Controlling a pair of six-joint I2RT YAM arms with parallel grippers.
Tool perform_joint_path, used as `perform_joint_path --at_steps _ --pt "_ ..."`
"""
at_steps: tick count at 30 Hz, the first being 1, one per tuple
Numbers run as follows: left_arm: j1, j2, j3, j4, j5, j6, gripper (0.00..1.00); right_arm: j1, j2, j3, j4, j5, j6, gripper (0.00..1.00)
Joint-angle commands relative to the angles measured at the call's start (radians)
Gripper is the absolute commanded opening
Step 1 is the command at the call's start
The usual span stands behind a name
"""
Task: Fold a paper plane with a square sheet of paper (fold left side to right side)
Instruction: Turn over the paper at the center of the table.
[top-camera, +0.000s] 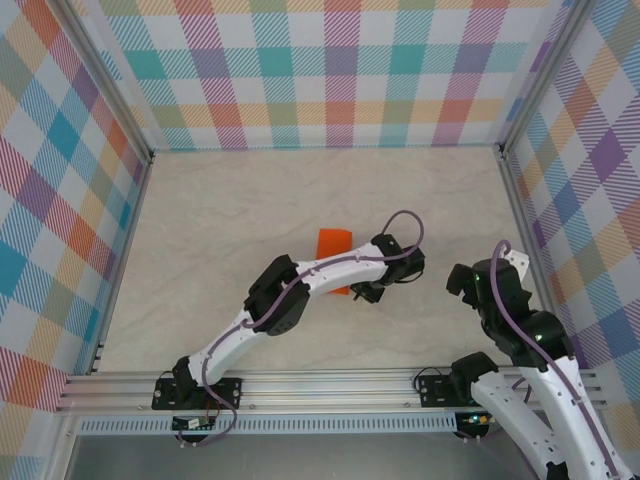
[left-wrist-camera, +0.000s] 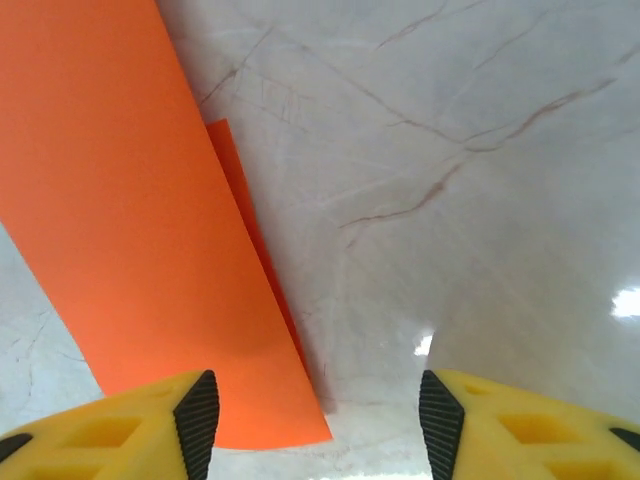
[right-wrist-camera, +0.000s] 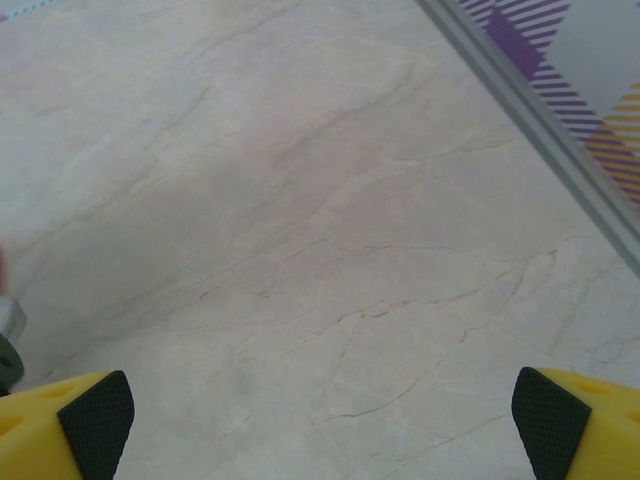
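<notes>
Left gripper (left-wrist-camera: 318, 420) spread, empty; paper (left-wrist-camera: 130, 230) flat just ahead, by its left finger, corner between fingers. Looks thin, light, floppy, slippery: pinch a lifted edge. Right gripper (right-wrist-camera: 320, 425) spread, empty.

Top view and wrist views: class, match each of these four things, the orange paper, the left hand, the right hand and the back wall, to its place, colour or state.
Things:
1. orange paper
2. left hand
3. right hand
4. back wall

Descriptions:
A. open above bare table
B. checked in many colours
C. open, close by the paper's edge
D. lying flat, partly under the left arm

Pairs: 1-D; 2-C; 3-A; 4-B
</notes>
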Motion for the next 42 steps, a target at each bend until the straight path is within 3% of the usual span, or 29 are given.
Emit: perform_joint_path --at_steps 1,8,13,17,22,28,35,42 --pt "0.037 -0.212 -0.11 0.154 0.114 0.049 0.63 -0.001 0.017 -0.025 0.099 -0.159 -0.067 1.0" --pt "0.2 -0.629 -0.628 0.541 0.255 0.038 0.7 -0.002 0.169 -0.105 0.376 -0.565 -0.044 0.96" --pt "0.401 -0.859 -1.045 0.977 0.487 -0.062 0.77 -0.004 0.396 -0.155 0.712 -0.898 0.063 0.74" --pt "0.53 -0.889 -1.23 1.268 0.668 -0.134 0.78 -0.004 0.667 -0.102 0.917 -1.063 0.15 0.54" --pt "0.609 -0.817 -1.319 1.492 0.791 -0.204 0.78 -0.004 0.959 0.037 0.978 -1.099 0.172 0.28" --pt "0.616 -0.715 -1.297 1.55 0.823 -0.218 0.78 -0.004 1.223 0.197 0.999 -1.068 0.154 0.13" --pt "0.616 -0.663 -1.272 1.53 0.816 -0.22 0.77 -0.003 1.386 0.348 0.928 -0.981 0.079 0.08" --pt "0.615 -0.634 -1.254 1.517 0.826 -0.228 0.77 -0.004 1.484 0.426 0.886 -0.973 0.046 0.08"
